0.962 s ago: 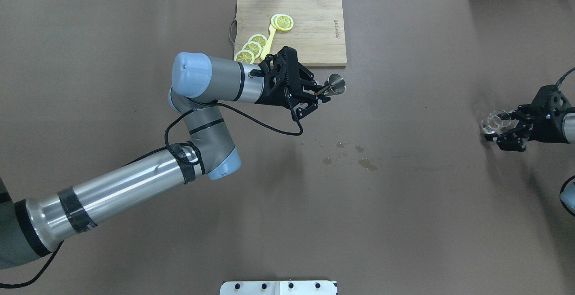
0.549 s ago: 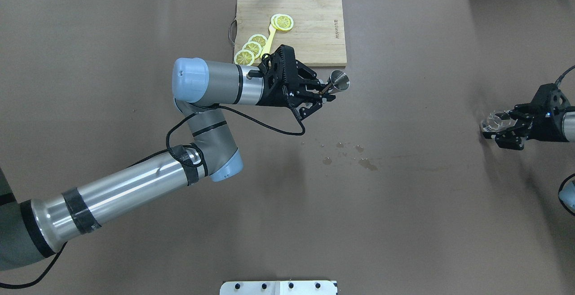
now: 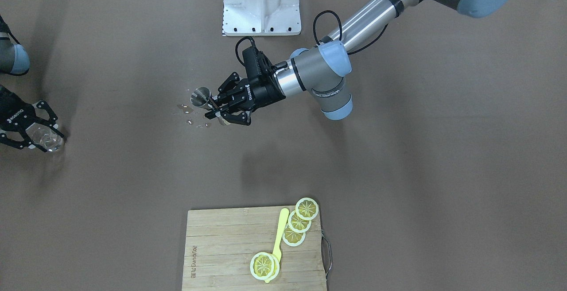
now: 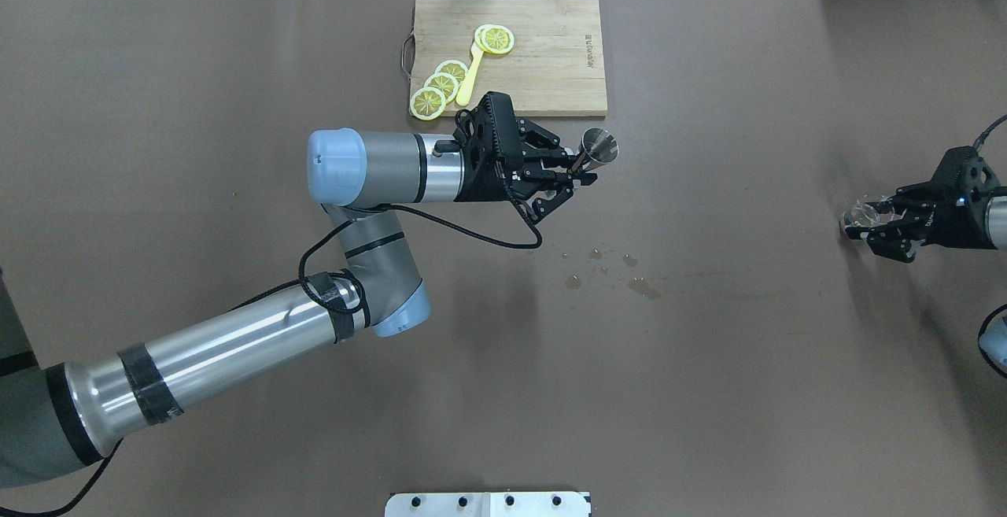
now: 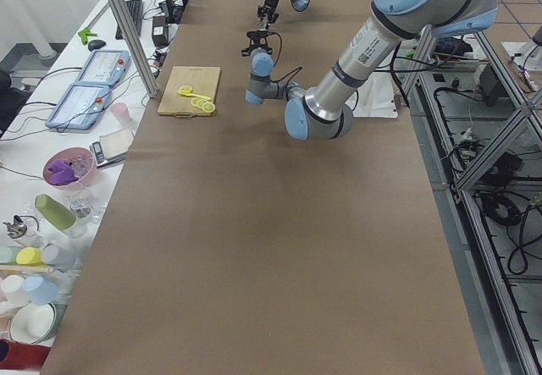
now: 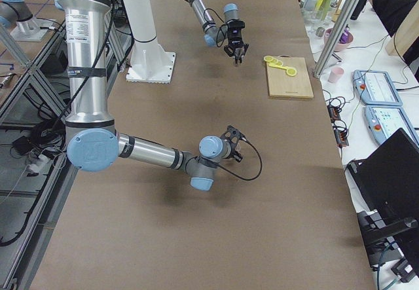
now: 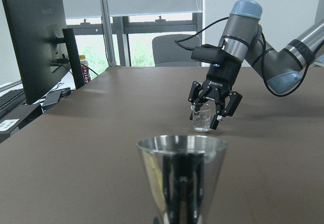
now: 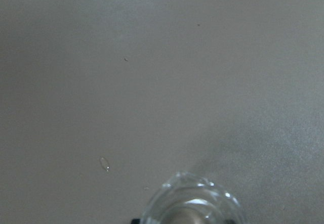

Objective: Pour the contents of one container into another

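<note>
Carrying step, by my read. Left gripper has its jaws clamped on the waist of the steel jigger, which is upright with its rim level in the left wrist view. It is lifted off the table, just nearer than the right corner of the cutting board. The jigger's contents are not visible.

Wet droplets lie on the table cover nearer the robot and slightly right of the jigger.

Far right, well apart from the jigger: the clear glass, with the right gripper closing around it. Cannot tell whether it rests on the table or sits just above it.

To do this well, travel right with the rim level and no jerks. Bring the jigger's lip just over the glass mouth before any tilt, then roll the wrist slowly. The mouth is small, so a spill is likely.
</note>
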